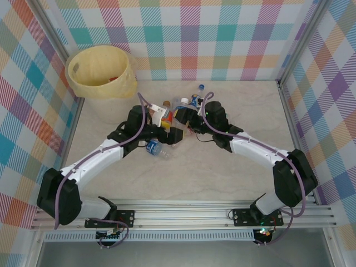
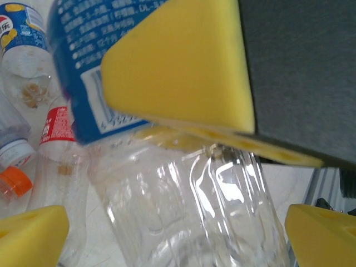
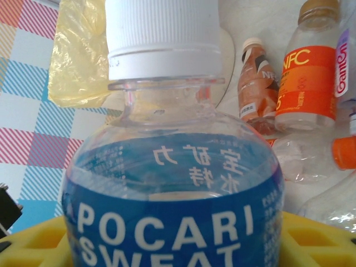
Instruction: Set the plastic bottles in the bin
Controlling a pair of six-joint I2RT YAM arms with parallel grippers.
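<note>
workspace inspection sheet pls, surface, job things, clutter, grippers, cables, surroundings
surface: pale marbled table, no spills seen
job's things: bin at the far left, yellow bag folded over its rim; bottles bunched mid-table between the arms; one blue-label bottle lying apart, nearer the bases
clutter: nothing seen
grippers: left gripper open around a clear bottle; right gripper looks shut on the Pocari Sweat bottle
cables: purple cables run along both arms, no snag seen
surroundings: checked walls on three sides, metal rail at the near edge
</note>
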